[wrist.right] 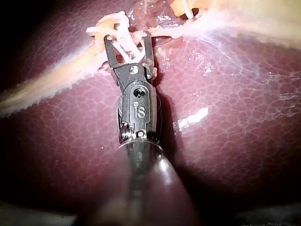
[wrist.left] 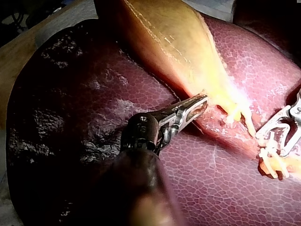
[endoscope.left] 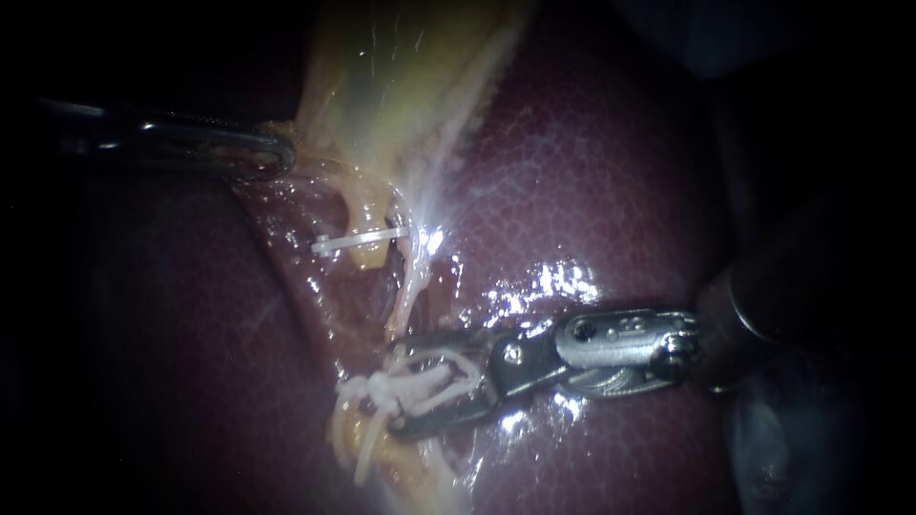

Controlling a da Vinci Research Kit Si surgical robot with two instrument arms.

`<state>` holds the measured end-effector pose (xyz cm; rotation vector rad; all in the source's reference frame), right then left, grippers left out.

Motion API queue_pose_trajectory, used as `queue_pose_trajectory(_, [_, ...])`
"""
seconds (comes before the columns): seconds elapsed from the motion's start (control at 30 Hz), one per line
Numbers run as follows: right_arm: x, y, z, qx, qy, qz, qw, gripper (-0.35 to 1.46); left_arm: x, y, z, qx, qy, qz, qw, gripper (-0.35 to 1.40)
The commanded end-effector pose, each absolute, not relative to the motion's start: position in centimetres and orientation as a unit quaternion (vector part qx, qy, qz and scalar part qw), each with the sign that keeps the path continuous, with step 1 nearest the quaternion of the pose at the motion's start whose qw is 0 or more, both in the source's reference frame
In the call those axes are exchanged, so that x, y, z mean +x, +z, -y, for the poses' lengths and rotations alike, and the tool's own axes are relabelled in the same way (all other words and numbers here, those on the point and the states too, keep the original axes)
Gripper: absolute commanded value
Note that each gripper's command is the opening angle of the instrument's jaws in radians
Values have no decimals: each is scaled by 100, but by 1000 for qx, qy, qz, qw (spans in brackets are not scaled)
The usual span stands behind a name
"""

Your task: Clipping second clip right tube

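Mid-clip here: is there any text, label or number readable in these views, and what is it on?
Right instrument: one small stamped mark on the link behind its jaws; instrument marks are not read off.
Left instrument: no mark shows.
Liver, gallbladder, placed clip, loaded clip: no text.

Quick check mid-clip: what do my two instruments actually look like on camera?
Left instrument: dark glossy shaft, a short silver wrist, and slim, slotted metal jaws. Right instrument: dark shaft, a bulkier silver hinged wrist with small screws and an engraved mark, and wider forked metal jaws.
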<state>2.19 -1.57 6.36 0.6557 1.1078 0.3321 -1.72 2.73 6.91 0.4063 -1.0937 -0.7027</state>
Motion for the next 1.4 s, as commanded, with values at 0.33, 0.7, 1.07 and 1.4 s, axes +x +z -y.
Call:
queue_pose_trajectory(0.33, [206,604,149,315,163,-513,781,50,-172,689,-272,188,-325,505,777,-35])
queue_pose_trajectory(0.7, [164,574,121,339,214,-501,767,50,-172,690,-272,188,-325,505,777,-35])
queue_pose_trajectory(1.07, [164,632,130,378,282,-467,748,50,-172,689,-272,188,-325,505,777,-35])
queue_pose_trajectory(1.4, [192,656,143,429,308,-482,699,50,-172,689,-272,187,-325,505,777,-35])
